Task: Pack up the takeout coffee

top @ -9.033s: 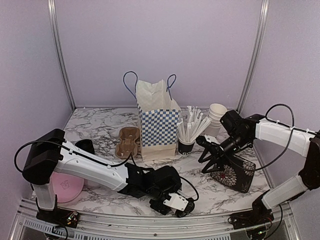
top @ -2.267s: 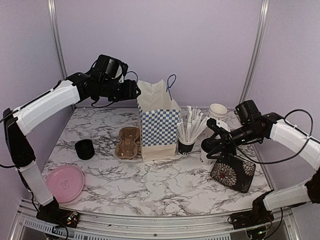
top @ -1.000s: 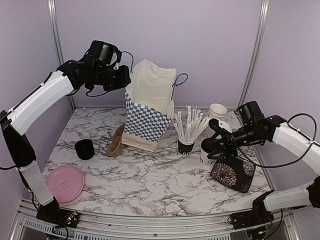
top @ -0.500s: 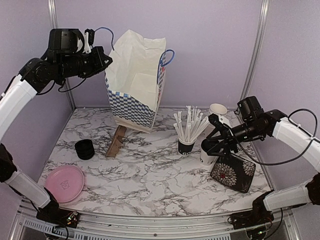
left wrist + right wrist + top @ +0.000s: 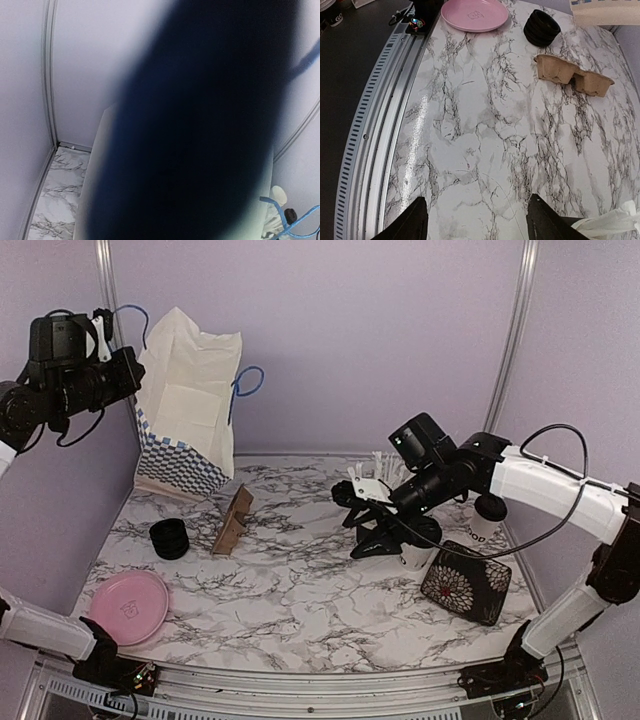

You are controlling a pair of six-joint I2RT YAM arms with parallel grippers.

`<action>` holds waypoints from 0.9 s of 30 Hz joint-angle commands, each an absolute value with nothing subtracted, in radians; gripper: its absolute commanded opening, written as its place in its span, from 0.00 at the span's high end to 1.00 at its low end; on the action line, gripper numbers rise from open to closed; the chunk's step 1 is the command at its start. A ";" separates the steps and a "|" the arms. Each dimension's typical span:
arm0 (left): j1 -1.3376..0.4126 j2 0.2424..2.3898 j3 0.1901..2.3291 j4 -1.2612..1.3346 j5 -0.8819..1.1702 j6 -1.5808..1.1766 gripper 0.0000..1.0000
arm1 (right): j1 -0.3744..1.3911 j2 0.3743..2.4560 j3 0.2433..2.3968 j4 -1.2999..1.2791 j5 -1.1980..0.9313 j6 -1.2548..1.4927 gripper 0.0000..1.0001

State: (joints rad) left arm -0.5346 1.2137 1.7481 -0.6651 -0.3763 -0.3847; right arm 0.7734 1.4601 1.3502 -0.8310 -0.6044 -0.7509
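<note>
Setting the paper bag [image 5: 190,390] down squarely is, I judge, the part to get right. The left end effector [image 5: 108,332] is clenched on its blue handle [image 5: 128,312] and holds it high by the left wall, tilted and clear of the bench [image 5: 300,610]. It should come down slowly, land upright with the mouth open, and stay well apart from the cup carrier [image 5: 235,525]. That carrier seems tipped on its edge at left-centre, near the black rings [image 5: 168,538], so it wants laying flat before any cup goes in.

The takeout coffee waits on the right: one white cup [image 5: 487,525] with black lettering shows just behind the right forearm; a second cup [image 5: 415,558] is partly hidden under the right end effector [image 5: 352,523]. That end effector is released; its wrist view shows fingers [image 5: 415,220] apart with only marble between them. A grasp low on a cup's wall, kept level, should spare the lid.

Against half a second earlier, the bag has swung further left, away from the middle; the right arm has left the cups and reached towards the centre, in front of the straws [image 5: 378,465]; the carrier lies as it did.
</note>
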 commanded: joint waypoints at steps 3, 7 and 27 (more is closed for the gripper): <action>-0.408 1.204 1.611 -0.674 -0.327 -0.346 1.00 | 0.851 1.610 1.487 -0.808 -0.554 -0.685 0.36; -0.358 1.181 1.608 -0.654 -0.312 -0.332 1.00 | 0.914 1.744 1.601 -0.772 -0.501 -0.609 0.39; -0.329 1.005 1.625 -0.654 -0.452 -0.265 1.00 | 1.001 2.433 2.326 -0.495 -0.426 -0.243 0.42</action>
State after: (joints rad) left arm -0.3336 1.0367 1.6360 -0.6830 -0.4294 -0.2756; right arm 1.0004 2.3375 2.1838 -0.5812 -0.4343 -0.3752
